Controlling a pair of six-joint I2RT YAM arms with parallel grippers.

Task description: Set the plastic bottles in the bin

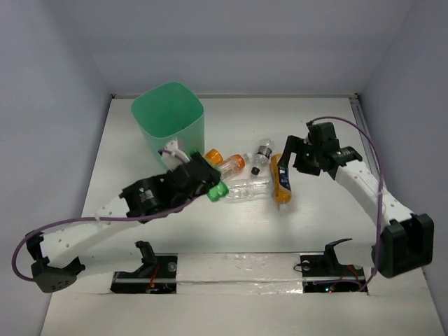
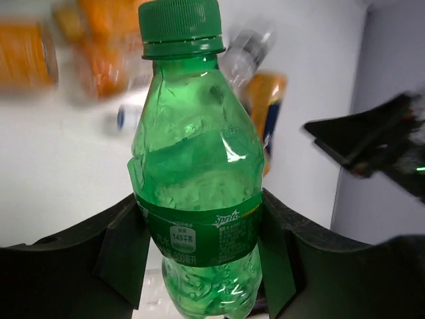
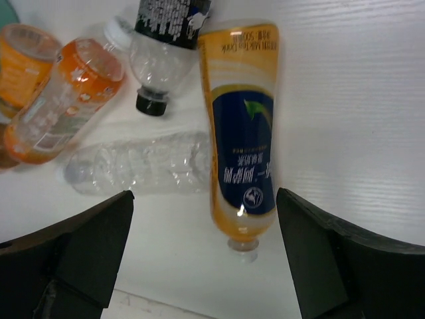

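Note:
My left gripper (image 1: 208, 185) is shut on a green bottle (image 1: 218, 190), its pads (image 2: 123, 251) pressing both sides of the label (image 2: 196, 229), just right of and below the mint-green bin (image 1: 168, 115). My right gripper (image 1: 287, 159) is open and hovers over an orange bottle with a blue label (image 1: 282, 182), which lies between its fingers (image 3: 93, 252) in the right wrist view (image 3: 242, 133). On the table lie a clear bottle (image 3: 143, 166), a black-capped clear bottle (image 3: 163, 53) and three other orange bottles (image 3: 66, 100) (image 3: 23, 60).
The loose bottles cluster mid-table between the two grippers (image 1: 245, 171). White walls enclose the table on the left, back and right. Two black stands (image 1: 148, 255) (image 1: 332, 253) sit by the near edge.

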